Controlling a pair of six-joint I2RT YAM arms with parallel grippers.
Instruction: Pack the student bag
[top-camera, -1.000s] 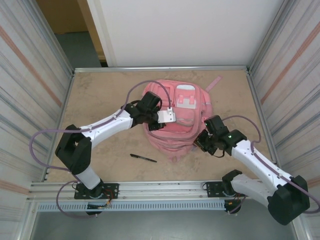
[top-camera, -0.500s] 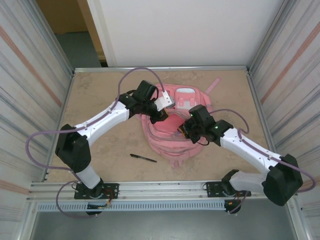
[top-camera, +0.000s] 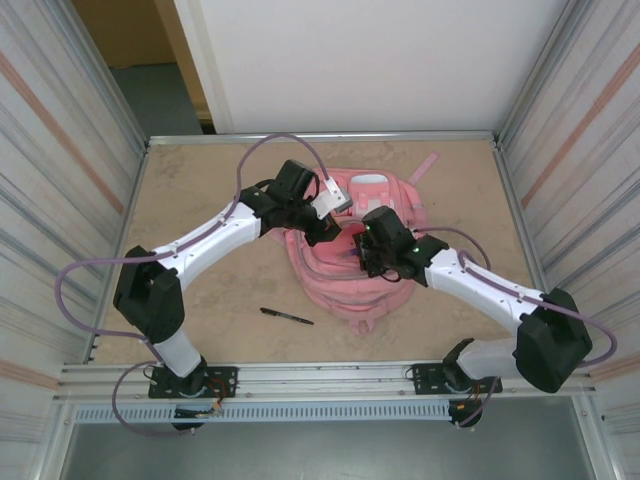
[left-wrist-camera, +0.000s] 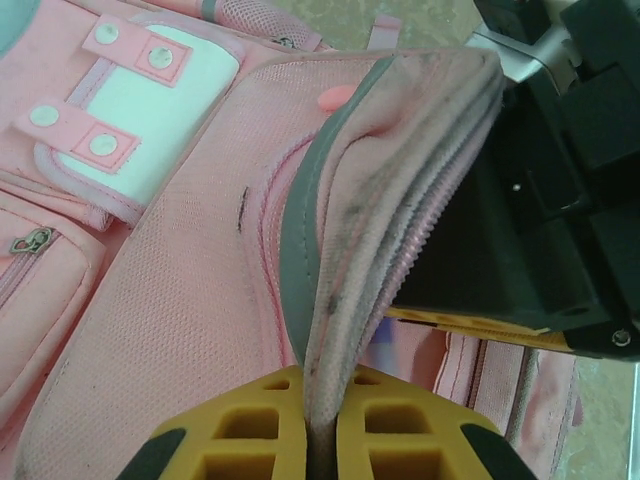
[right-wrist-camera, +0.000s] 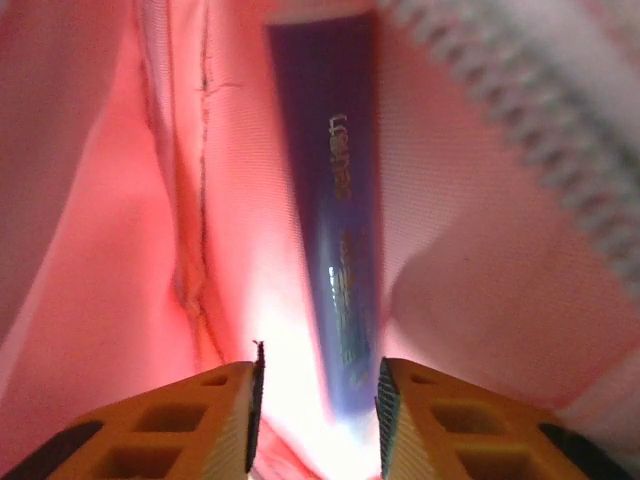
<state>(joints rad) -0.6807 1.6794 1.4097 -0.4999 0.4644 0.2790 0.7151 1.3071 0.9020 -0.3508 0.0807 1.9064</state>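
The pink student bag (top-camera: 345, 295) lies in the middle of the table with its main opening pulled wide. My left gripper (top-camera: 320, 224) is shut on the bag's grey-pink zipper edge (left-wrist-camera: 385, 200) and holds that flap up; its fingertips (left-wrist-camera: 320, 388) pinch the fabric. My right gripper (top-camera: 364, 256) reaches down inside the opening. In the right wrist view its jaws (right-wrist-camera: 318, 385) stand open inside the pink lining (right-wrist-camera: 110, 260). A dark purple elongated item with gold lettering (right-wrist-camera: 335, 200) lies in the bag, its near end between the fingers, closer to the right one and ungripped.
A black pen (top-camera: 287, 316) lies on the table in front of the bag, to its left. A pink strap (top-camera: 428, 166) trails off the bag's far right corner. Metal walls enclose the table on left and right.
My right arm has swung up and left from the bag's right side into the opening, and its jaws have parted. My left gripper has raised the flap toward the far side.
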